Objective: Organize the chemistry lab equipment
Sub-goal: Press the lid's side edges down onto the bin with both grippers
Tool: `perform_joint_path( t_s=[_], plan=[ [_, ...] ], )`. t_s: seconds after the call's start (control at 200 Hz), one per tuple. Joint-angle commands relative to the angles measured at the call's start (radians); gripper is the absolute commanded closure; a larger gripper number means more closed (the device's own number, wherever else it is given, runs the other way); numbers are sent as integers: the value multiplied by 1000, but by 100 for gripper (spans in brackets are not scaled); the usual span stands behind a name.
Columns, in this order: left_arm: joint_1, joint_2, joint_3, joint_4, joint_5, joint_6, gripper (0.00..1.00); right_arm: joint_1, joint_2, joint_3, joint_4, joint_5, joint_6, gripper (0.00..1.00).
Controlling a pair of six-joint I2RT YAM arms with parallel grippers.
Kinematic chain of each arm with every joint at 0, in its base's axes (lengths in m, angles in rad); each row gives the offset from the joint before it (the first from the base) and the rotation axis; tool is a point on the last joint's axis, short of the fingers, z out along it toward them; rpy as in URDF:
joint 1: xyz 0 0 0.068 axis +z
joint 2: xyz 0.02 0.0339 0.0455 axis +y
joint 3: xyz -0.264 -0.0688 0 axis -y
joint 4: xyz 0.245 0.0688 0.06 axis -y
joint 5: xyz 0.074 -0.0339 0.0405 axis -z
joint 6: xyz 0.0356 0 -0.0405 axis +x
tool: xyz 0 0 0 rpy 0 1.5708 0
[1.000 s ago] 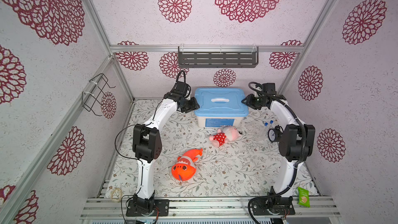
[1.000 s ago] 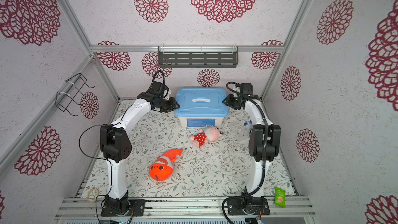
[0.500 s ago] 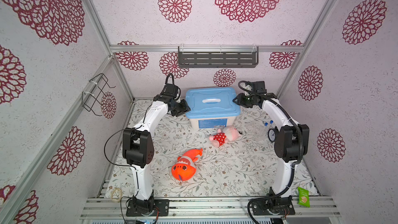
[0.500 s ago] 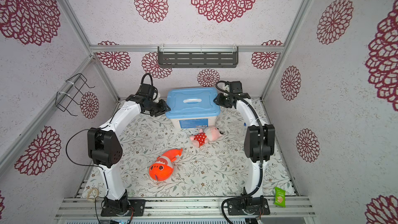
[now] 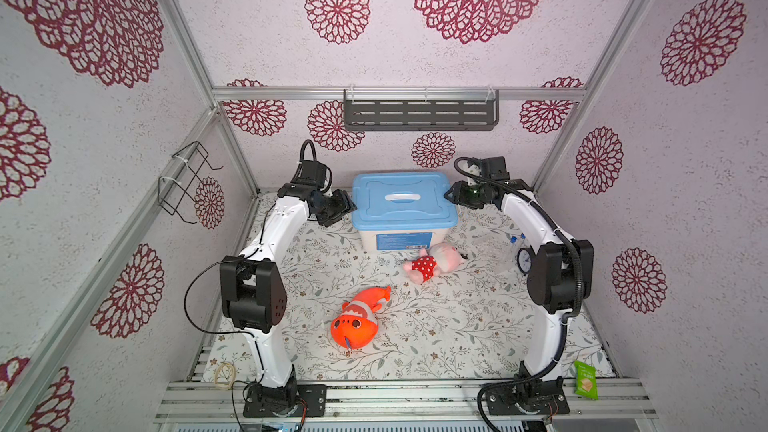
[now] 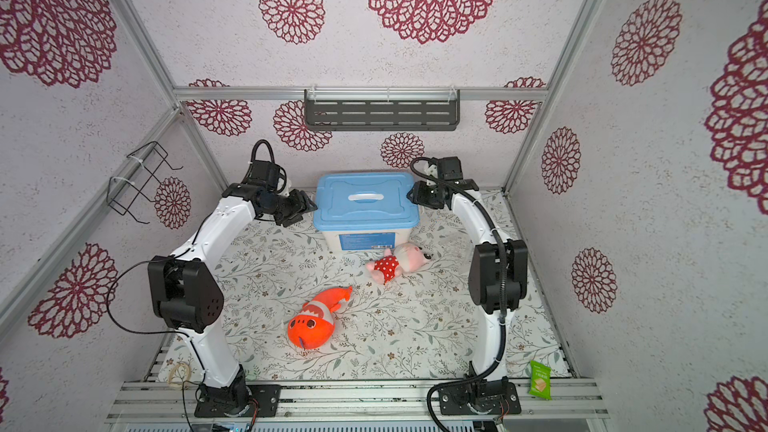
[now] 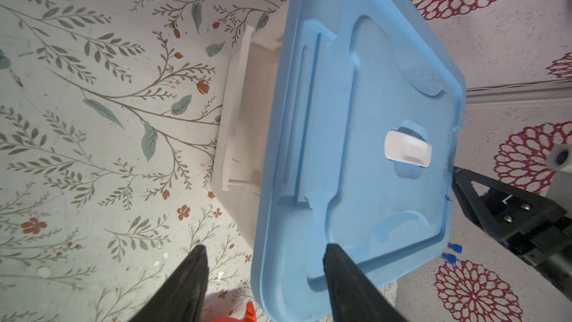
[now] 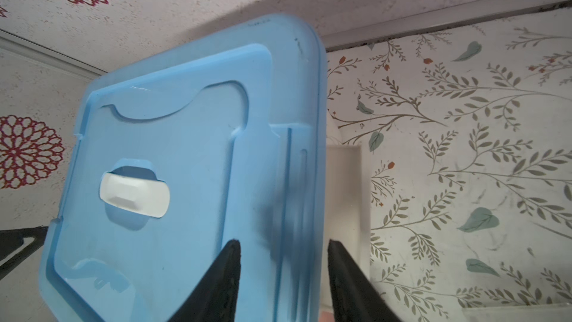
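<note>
A white storage box (image 5: 399, 241) with a blue lid (image 5: 401, 201) stands at the back middle of the floral mat. My left gripper (image 5: 347, 205) (image 7: 266, 246) is open, its jaws straddling the lid's left edge. My right gripper (image 5: 451, 197) (image 8: 283, 241) is open too, straddling the lid's right edge. Two clear blue-capped tubes (image 5: 515, 243) and a round dark-rimmed piece (image 5: 524, 260) lie on the mat at the right, partly hidden by my right arm. The tubes' blue caps (image 7: 453, 252) show in the left wrist view past the lid.
A pink doll in a red dotted dress (image 5: 432, 263) lies in front of the box. An orange plush fish (image 5: 359, 320) sits mid-mat. A green packet (image 5: 586, 380) lies front right. A grey shelf (image 5: 419, 114) hangs on the back wall, and a wire rack (image 5: 187, 180) on the left wall.
The box and both grippers have shifted left together along the back of the mat. Both grippers' jaws have widened at the lid's edges.
</note>
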Motion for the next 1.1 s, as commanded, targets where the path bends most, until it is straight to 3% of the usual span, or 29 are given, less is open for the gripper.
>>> perform_joint_path(
  t_s=[0.0,0.065,0.12,0.135,0.145,0.16,0.32,0.54,0.686,0.771,1.096],
  plan=[
    [0,-33,-16,49,45,-8,32,-21,-89,-11,54,-3,-21,48],
    [12,-43,-22,73,39,9,26,-37,-114,-42,84,-21,-45,43],
    [30,-43,-34,107,64,12,14,-47,-139,-84,125,-30,-67,19],
    [35,-41,-35,118,71,13,7,-51,-146,-95,135,-30,-68,5],
    [38,-39,-38,125,77,11,0,-54,-150,-103,141,-30,-66,2],
    [42,-35,-40,134,86,9,2,-57,-154,-114,154,-33,-60,1],
    [68,24,-41,198,111,33,3,-94,-139,-178,243,-139,41,1],
    [70,172,7,262,261,41,3,-94,-84,-218,355,-293,151,1],
    [70,232,45,264,303,43,2,-96,-43,-242,441,-370,238,3],
    [70,249,48,278,317,36,0,-98,-21,-261,491,-396,286,9],
    [71,282,78,258,307,42,21,-97,20,-269,590,-453,370,32]
  ],
)
